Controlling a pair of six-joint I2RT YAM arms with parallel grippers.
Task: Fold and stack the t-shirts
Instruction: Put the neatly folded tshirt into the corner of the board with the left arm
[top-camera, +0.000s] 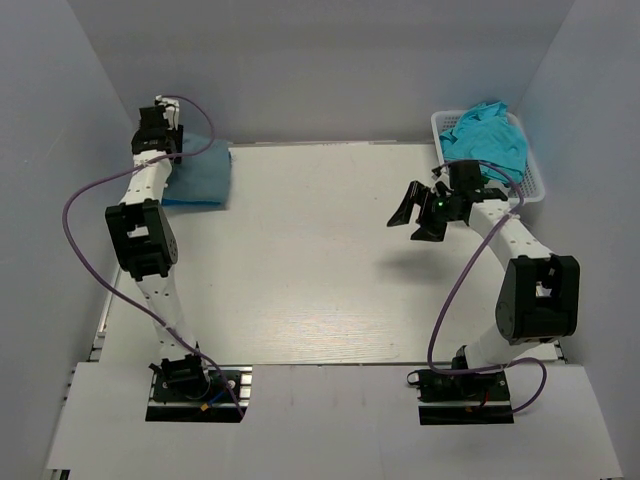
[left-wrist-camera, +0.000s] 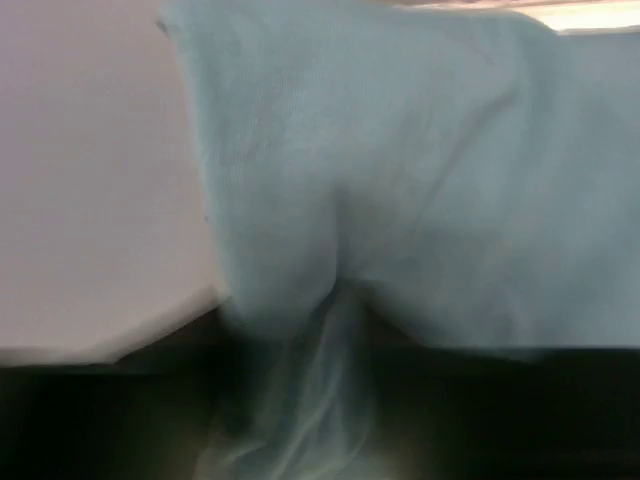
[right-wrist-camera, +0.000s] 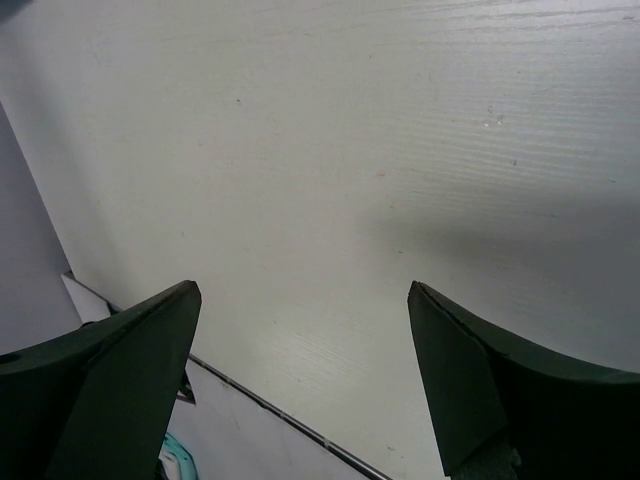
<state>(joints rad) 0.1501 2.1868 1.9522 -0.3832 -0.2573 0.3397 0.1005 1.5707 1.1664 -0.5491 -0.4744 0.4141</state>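
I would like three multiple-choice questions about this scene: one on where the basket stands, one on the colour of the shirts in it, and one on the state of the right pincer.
1. Where does the white mesh basket stand?
A. at the near left corner
B. at the far right corner of the table
C. in the centre

2. What colour are the shirts in the basket?
A. red
B. turquoise
C. yellow

3. How is the right pincer?
A. open, holding nothing
B. shut on a shirt
C. shut on the basket rim

Answers:
1 B: the top view shows it at the far right edge.
2 B: the cloth heaped in it is turquoise.
3 A: its wrist view shows the jaws wide apart with only bare table between them.
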